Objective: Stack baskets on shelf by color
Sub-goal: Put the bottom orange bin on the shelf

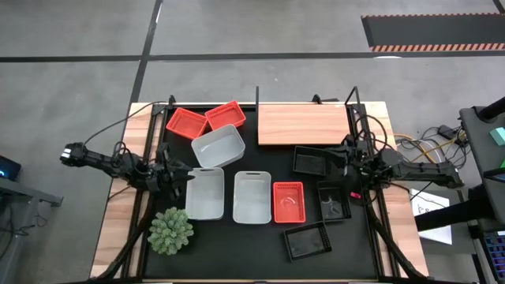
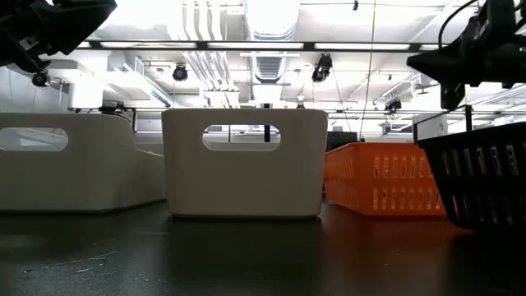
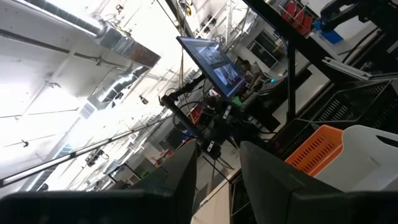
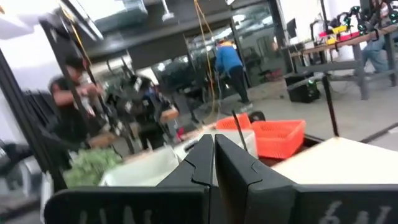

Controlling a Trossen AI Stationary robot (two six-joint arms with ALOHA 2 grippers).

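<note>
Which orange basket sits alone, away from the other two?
Start at the wooden shelf at the mat's far edge, then come toward the near side. The lone orange basket sits right of two white baskets, unlike the orange pair left of the shelf.

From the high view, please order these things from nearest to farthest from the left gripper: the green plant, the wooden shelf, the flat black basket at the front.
1. Green plant, just in front of the left gripper.
2. Wooden shelf, back right.
3. Flat black basket, front, right of centre.
</note>
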